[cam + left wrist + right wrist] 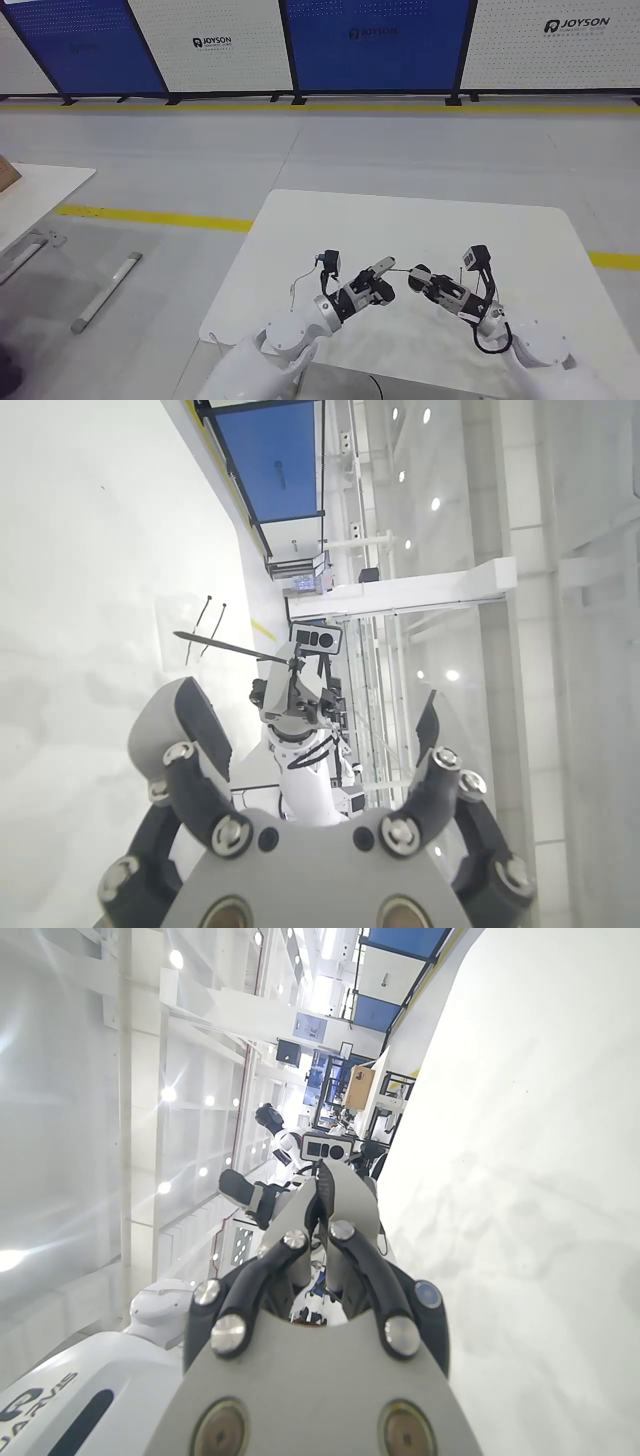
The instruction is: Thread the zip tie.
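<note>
A black zip tie [225, 646] is pinched in my right gripper [291, 680], its thin strap sticking out level over the white table [450, 220]. In the top view this zip tie [400, 270] shows as a thin line between the two grippers over the middle of the table. My left gripper [308, 690] faces it with its fingers [205, 720] spread wide and nothing between them. In the top view the left gripper [380, 272] sits just short of the right gripper [420, 277]. The right gripper [322, 1178] has its jaws pressed together.
Two spare black zip ties [210, 622] lie side by side on the table beyond the held strap. Bare tabletop stretches behind the grippers toward the far edge. Blue and white panels [380, 45] stand across the floor behind.
</note>
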Robot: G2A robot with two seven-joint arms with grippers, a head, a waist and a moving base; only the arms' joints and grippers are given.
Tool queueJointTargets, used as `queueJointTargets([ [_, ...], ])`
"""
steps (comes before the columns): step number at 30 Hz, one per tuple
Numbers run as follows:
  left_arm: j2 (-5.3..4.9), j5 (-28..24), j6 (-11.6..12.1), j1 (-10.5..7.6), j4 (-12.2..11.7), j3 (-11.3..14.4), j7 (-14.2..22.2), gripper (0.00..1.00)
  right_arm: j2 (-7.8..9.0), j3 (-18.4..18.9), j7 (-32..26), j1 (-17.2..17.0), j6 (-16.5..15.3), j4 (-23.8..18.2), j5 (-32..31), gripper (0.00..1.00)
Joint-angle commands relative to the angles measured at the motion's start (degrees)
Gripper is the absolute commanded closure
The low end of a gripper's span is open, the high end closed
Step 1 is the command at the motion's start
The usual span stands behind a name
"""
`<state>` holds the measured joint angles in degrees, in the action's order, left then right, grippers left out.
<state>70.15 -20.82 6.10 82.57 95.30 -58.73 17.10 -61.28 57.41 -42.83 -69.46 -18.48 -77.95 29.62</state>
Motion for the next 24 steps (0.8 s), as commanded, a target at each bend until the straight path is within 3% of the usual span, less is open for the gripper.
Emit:
queueJointTargets([
  [1,-0.02,0.00,-0.06,0.05,0.04,-0.05,0.05,0.00,0.01,0.02,-0.02,0.00,-0.02,0.01,0.03,1.00],
  [24,0.07,-0.45,0.03,-0.14,0.10,0.07,-0.39,0.00,0.01,0.02,-0.02,0.00,-0.02,0.01,0.03,1.00],
])
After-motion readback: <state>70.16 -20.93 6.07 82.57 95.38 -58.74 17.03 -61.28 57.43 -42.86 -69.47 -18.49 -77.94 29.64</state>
